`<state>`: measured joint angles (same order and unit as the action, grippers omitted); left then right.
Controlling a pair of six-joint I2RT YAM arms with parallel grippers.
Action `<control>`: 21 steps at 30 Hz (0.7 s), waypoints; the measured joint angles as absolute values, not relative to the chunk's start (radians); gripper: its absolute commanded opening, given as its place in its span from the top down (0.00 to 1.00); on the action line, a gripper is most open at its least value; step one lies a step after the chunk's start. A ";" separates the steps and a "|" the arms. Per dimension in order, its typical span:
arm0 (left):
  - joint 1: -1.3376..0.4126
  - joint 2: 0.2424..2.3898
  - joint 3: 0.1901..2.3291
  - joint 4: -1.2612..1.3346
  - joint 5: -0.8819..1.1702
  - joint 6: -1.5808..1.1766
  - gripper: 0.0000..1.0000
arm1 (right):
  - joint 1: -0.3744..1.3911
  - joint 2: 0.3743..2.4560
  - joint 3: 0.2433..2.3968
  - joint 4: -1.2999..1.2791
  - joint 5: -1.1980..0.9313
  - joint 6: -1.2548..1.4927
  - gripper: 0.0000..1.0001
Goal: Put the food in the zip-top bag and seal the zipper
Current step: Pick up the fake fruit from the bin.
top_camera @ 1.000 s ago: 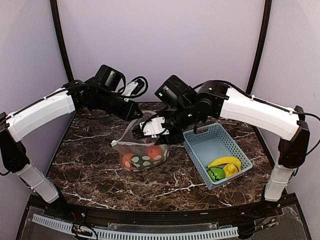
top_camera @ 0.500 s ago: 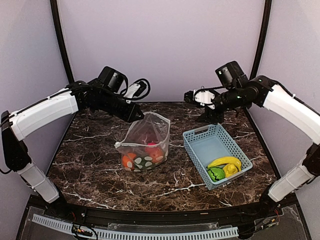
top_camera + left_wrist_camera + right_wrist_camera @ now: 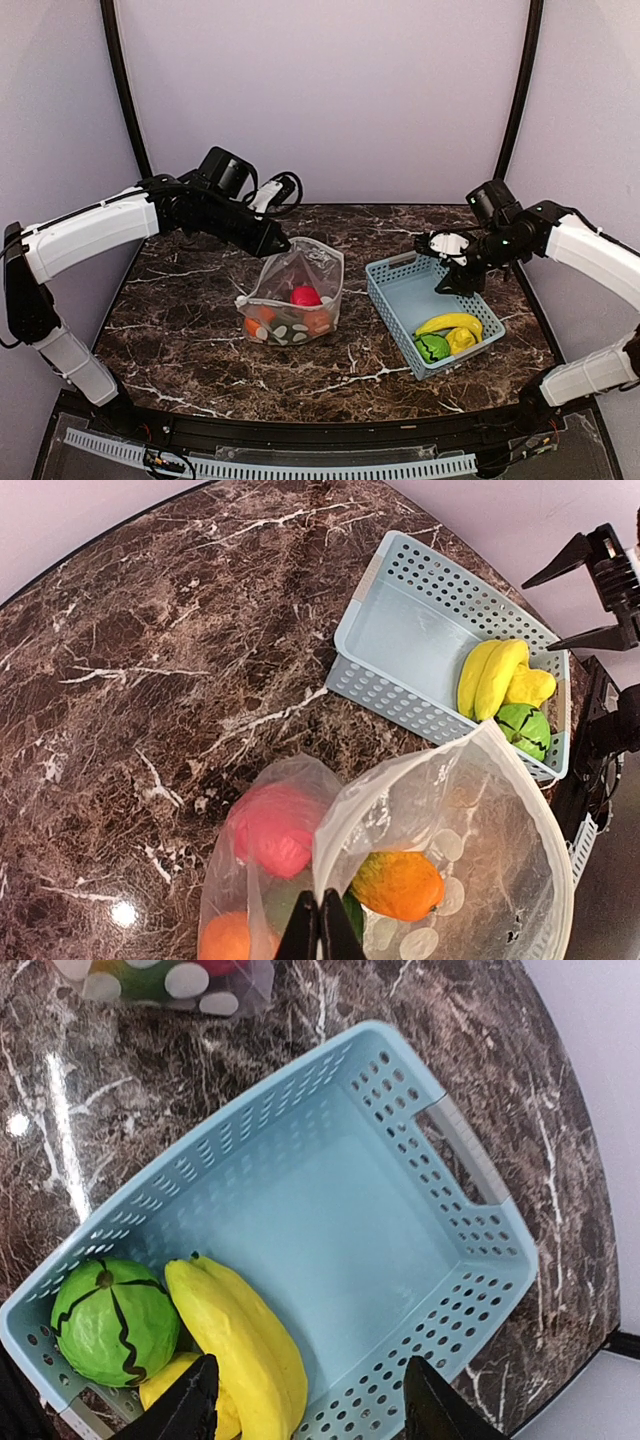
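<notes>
The zip-top bag (image 3: 295,300) stands at the centre of the top view on the marbled worktop (image 3: 180,330). Its mouth gapes upward and is unsealed. The left hand (image 3: 320,925) is pinched tight on the far rim of that mouth and holds it up. Inside lie the red ball (image 3: 306,296) and the orange ball (image 3: 398,885), with other pieces I cannot sort through the dotted film.

The right hand (image 3: 315,1400) hangs spread wide and empty over the light-blue basket (image 3: 420,290), right of centre. The yellow bananas (image 3: 240,1335) and the green round piece (image 3: 115,1320) lie together in the basket's lower corner.

The bananas look like light, hard, smooth plastic. They will not crush, but they may skid out of a loose pinch. A grip across the middle of the bunch, where it is thickest, seems safest, and the basket wall beside it leaves little room. The green piece is round and likely to roll, so it wants a square hold across its widest part. The bag is thin and limp, so its mouth would probably sag shut if released.
</notes>
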<state>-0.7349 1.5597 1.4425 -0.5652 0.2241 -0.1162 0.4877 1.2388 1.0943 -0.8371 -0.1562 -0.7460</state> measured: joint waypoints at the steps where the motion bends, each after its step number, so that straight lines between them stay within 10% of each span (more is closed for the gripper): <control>1: -0.735 1.556 1.434 -0.562 0.225 -0.116 0.99 | 0.482 1.241 1.072 -0.838 -0.152 -0.745 0.39; 21: -0.689 1.532 1.388 -0.523 0.299 -0.121 0.99 | 0.432 1.434 1.016 -0.940 -0.102 -0.746 0.43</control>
